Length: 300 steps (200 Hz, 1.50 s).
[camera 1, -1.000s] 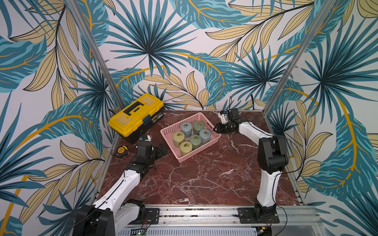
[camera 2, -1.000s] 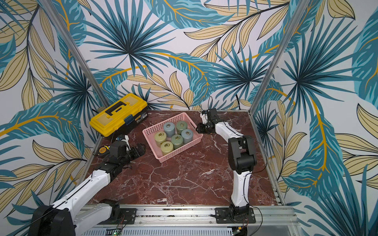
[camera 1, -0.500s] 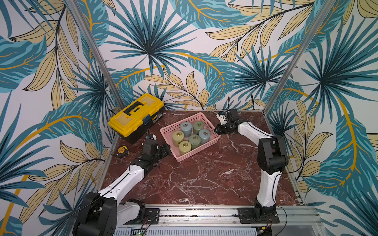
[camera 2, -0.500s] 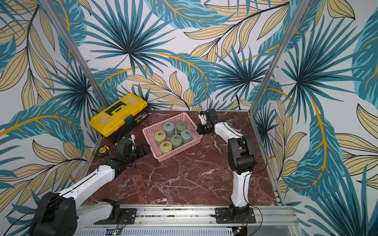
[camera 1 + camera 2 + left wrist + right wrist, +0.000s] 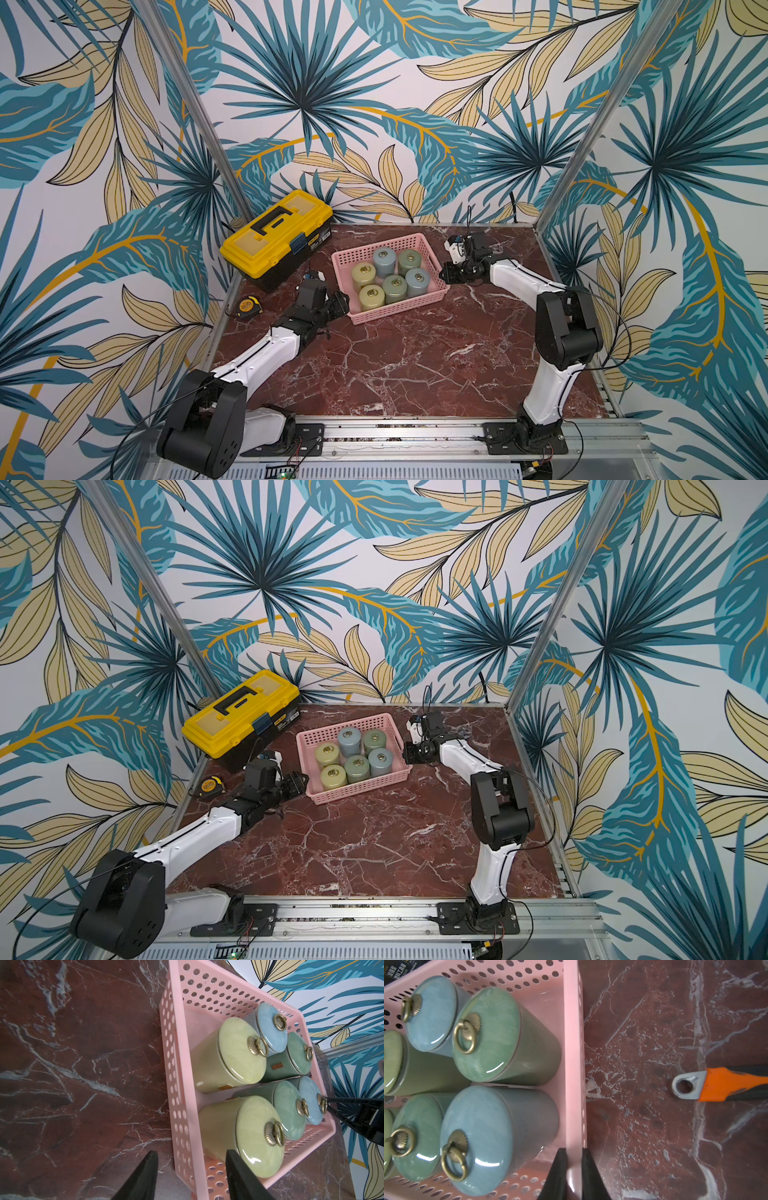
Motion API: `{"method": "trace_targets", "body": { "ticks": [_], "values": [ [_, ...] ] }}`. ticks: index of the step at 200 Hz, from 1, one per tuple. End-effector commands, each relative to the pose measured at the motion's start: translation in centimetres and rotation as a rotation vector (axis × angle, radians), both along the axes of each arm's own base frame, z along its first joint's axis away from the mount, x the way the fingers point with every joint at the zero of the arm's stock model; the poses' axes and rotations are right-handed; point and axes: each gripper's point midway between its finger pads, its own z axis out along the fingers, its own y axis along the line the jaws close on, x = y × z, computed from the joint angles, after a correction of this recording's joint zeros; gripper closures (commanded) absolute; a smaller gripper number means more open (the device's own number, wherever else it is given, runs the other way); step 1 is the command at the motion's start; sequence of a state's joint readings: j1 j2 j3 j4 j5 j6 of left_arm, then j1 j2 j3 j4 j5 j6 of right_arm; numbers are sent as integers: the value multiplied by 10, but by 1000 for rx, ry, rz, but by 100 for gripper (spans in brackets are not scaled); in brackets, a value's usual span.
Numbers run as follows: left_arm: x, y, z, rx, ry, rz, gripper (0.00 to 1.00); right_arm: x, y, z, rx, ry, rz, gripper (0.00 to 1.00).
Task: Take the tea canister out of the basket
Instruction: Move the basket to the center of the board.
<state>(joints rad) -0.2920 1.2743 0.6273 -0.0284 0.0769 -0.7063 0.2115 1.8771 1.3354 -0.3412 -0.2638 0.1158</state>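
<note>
Left gripper [image 5: 343, 301] has edged in a little since a second ago, from just beside the basket [image 5: 399, 311] to its near left corner, jaws narrowing on the way. Right gripper [image 5: 574, 1174] has hardly travelled but has clamped. Now: right fingers [image 5: 560, 1172] pinch the basket's right-hand wall, one inside, one outside, rim squeezed between them. Left jaws stand half-spread and straddle the opposite wall in the left wrist view, one finger on the table side, the other inside by the nearest yellow-green canister [image 5: 241, 1136]. Whether that inner finger touches the canister is hard to say, since the two overlap in the view. Six tea canisters [image 5: 395, 287] stand upright and close-packed on the basket floor, ring-pull lids on, none gripped, none lifted. Yellow toolbox [image 5: 276, 237] and tape measure [image 5: 248, 306] sit off to the left, not involved. Reading: the basket is being turned and shifted to straighten it, and extraction has not begun. Next move likely calls for the left jaws either to close on the wall or to spread again and come over a canister from above. Packing is tight, so the fingers need a gap beside an outer canister, then a straight lift to clear the wall.
</note>
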Motion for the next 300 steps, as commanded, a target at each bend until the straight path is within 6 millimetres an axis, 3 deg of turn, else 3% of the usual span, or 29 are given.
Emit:
{"method": "trace_targets", "body": {
  "ticks": [1,110,174,219,300],
  "values": [
    [12,-7,18,-16,-53,-15,47,-1,-17,8,-34,-20,-95,86],
    [20,-17,4,-31,-25,-50,70,-27,-20,3,-32,9,-159,87],
    [16,-18,1,-36,-21,-64,91,-44,-21,4,-22,22,-186,87],
    [10,-20,1,-47,-19,-76,100,-58,-24,6,-23,27,-221,87],
    [-4,-19,3,-68,-24,-84,100,-84,-27,3,-27,45,-263,87]
  ]
}}
